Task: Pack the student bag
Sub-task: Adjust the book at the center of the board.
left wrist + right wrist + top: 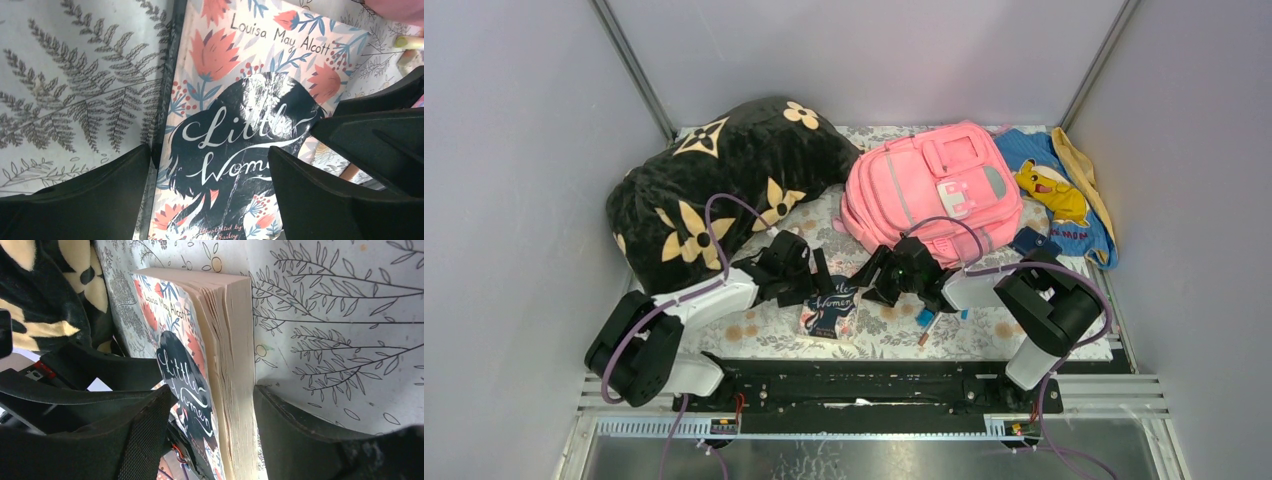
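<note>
Top view: the student bag lies at the back, at two o'clock from the left gripper and one o'clock from the right gripper.

Left wrist: the jaws are spread astride a book.

Right wrist: the jaws are spread around the book's page edge.

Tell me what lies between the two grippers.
The Little Women book lies between left gripper and right gripper, as the top view shows.

Top view, centre: the left gripper and right gripper cover the upper part of the book. Small objects to its right cannot be identified. Left wrist view: a finger hides the title's end.
</note>
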